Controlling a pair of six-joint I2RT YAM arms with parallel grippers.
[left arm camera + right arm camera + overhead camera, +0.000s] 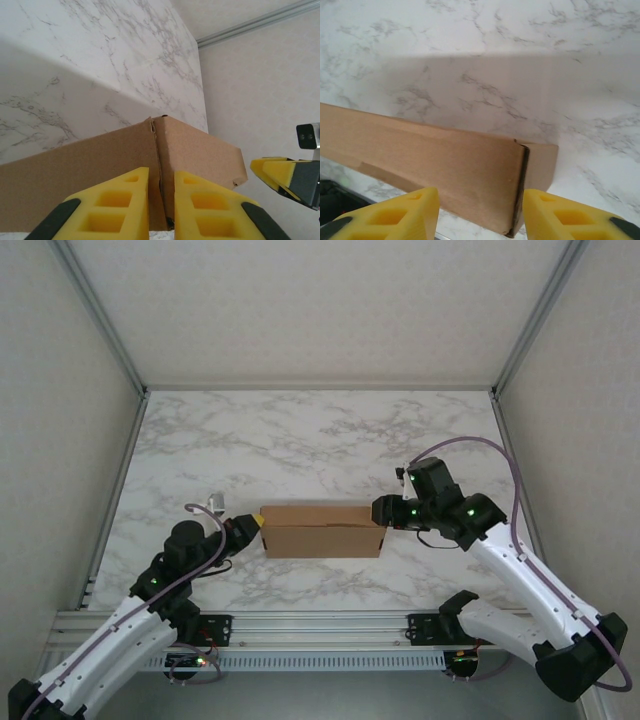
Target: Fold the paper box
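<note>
Top external view has the paper box lying closed and flat on the marble table, its long axis running from one arm to the other; the left gripper stands at the box's left end and the right gripper at its right end, each about equally near, so that the box lies straight between the two.

From the left wrist, the yellow fingers are almost together, and an upright corner edge of the box runs down into the narrow gap between them; whether they already pinch the cardboard cannot be told.

From the right wrist, the fingers are well apart, with the box's end corner standing between them, nearer to the right-hand one; nothing is held there.

By judgement, the next move depends on this line-up: each end of the box points directly into a gripper, so each arm can work on its own end without reaching across.

No brand, label or writing can be read on the plain brown cardboard.
</note>
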